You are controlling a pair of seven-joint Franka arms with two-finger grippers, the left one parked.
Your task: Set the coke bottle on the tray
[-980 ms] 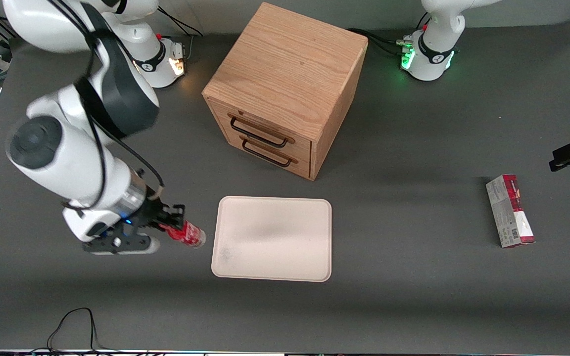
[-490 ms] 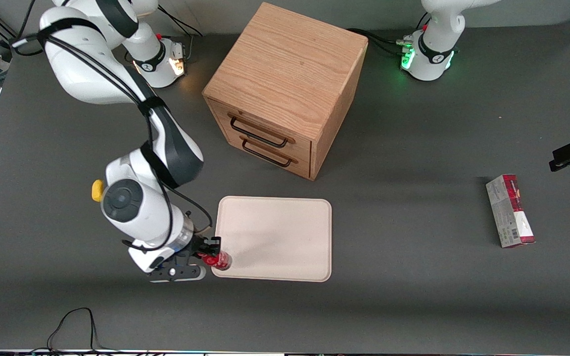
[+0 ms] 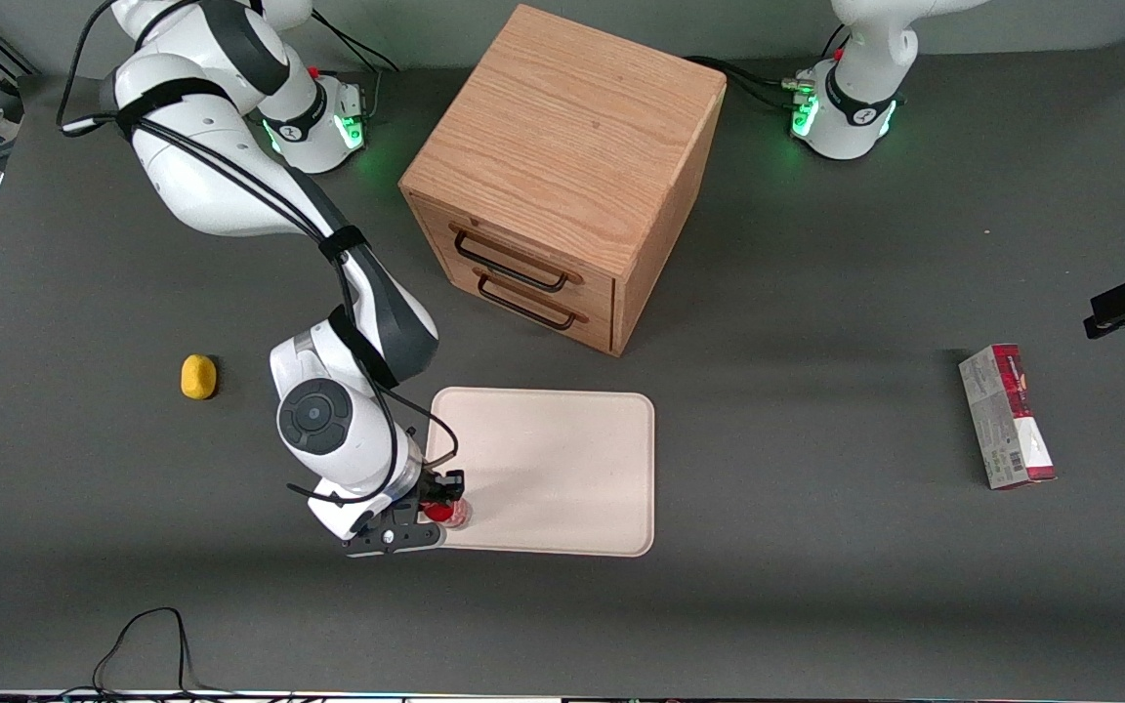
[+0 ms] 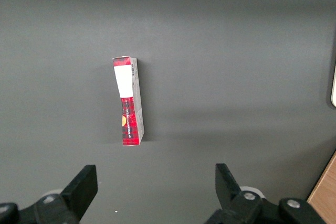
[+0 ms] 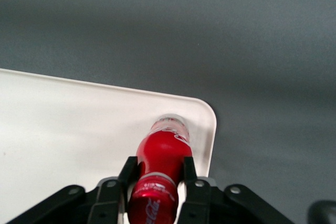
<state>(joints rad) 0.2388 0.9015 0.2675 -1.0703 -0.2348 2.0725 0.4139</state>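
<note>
While gripper [image 3: 437,500] clamps coke bottle [image 5: 163,157] | tray [image 3: 562,459] corner | cabinet [image 3: 562,176] apart

Table layout, with the coke bottle [image 3: 446,512] held over a corner of the tray [image 3: 562,459].

The drawer cabinet [image 3: 562,146] is seen in the upper centre of the front view, and the tray is laid on the table [image 3: 816,605] in the lower centre, in front of the drawers and nearer the camera. The gripper [image 3: 439,510] is placed at the tray's near corner toward the working arm's end, closed around the bottle, whose base is set just inside that corner; contact with the tray cannot be told. A carton [image 3: 1007,415] is laid well apart toward the parked arm's end, and a small rounded object [image 3: 198,377] toward the working arm's end.
</note>
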